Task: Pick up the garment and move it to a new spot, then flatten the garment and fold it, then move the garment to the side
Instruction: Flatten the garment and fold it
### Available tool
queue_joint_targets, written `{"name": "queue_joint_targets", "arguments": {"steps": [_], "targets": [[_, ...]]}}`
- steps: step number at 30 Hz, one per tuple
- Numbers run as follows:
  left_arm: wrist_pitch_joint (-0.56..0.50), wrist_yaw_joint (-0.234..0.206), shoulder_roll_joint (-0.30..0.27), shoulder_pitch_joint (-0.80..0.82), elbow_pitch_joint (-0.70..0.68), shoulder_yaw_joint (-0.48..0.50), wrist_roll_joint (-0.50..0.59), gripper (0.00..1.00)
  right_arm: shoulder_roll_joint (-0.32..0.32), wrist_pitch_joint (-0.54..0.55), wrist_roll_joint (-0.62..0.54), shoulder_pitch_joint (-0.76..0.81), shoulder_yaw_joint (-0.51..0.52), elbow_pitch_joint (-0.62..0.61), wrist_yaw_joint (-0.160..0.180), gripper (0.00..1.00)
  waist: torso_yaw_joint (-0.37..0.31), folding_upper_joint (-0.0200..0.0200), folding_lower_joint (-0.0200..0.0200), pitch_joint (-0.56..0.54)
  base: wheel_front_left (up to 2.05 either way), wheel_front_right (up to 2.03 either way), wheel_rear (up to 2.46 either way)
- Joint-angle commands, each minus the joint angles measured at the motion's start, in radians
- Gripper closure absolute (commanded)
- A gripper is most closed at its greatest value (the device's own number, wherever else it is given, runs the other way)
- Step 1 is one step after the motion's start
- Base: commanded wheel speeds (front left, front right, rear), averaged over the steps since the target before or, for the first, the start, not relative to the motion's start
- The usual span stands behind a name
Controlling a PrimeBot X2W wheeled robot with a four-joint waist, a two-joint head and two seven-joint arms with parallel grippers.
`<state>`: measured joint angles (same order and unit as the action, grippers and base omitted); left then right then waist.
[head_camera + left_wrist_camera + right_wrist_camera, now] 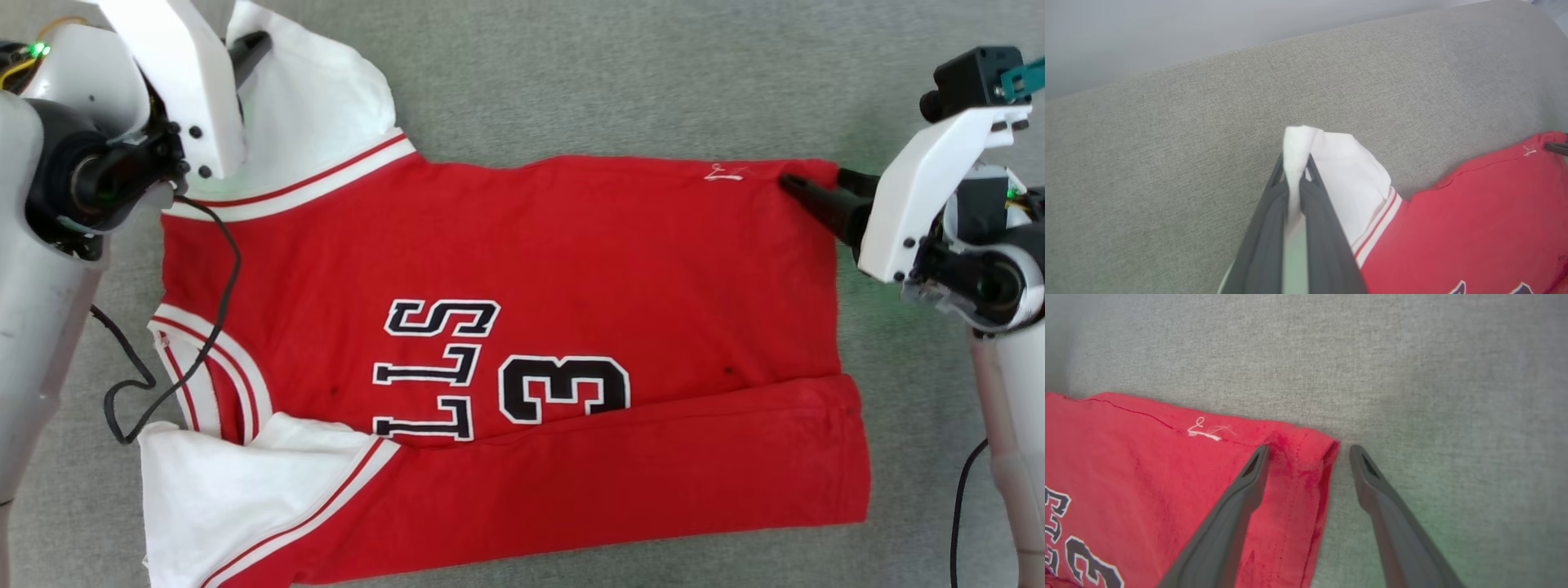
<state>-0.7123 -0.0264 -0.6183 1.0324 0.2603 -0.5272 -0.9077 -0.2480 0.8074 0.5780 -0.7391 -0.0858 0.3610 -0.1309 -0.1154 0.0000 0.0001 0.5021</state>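
The garment (571, 261), a red jersey with black white-outlined numerals, lies spread on a grey cloth surface, its near edge folded over. My left gripper (255, 45) is at the far left, shut on the tip of the white sleeve (1347, 171). In the left wrist view the sleeve cloth is pinched between the two dark fingers of the left gripper (1295, 167) and rises a little off the surface. My right gripper (816, 184) is open at the garment's far right corner. In the right wrist view one finger (1249, 477) lies on the red hem (1298, 473), the other on bare cloth.
The grey cloth surface (571, 73) runs wide beyond the garment and to its right. A black cable (214, 327) from the left arm hangs across the striped collar. Another cable (959, 506) hangs by the right arm. The surface's far edge (1249, 49) meets a pale wall.
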Motion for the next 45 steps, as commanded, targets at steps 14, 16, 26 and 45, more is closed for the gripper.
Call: {"name": "queue_joint_targets", "arguments": {"steps": [14,16,26,45], "targets": [[0.060,0.029,0.005,-0.028,-0.002,-0.020,0.022,1.00,0.013,0.039,0.012,-0.037,-0.040,0.144,0.000,1.00,0.031,0.0000,-0.0001,0.001,0.00,0.00,0.00],[0.069,0.029,0.000,-0.041,-0.005,-0.014,0.016,1.00,0.000,0.024,0.013,-0.038,-0.050,0.126,0.000,1.00,0.031,0.0000,-0.0001,-0.011,0.00,0.00,0.00],[0.177,-0.002,-0.020,-0.211,-0.056,0.052,-0.051,1.00,-0.080,-0.037,0.030,0.046,-0.075,0.004,0.000,1.00,0.061,0.0000,-0.0001,-0.142,0.00,0.00,0.00],[0.335,-0.094,0.005,-0.842,-0.198,0.127,-0.257,1.00,-0.072,-0.109,0.029,0.436,0.046,-0.106,0.001,1.00,0.109,0.0000,-0.0001,-0.309,0.00,0.00,0.00]]}}
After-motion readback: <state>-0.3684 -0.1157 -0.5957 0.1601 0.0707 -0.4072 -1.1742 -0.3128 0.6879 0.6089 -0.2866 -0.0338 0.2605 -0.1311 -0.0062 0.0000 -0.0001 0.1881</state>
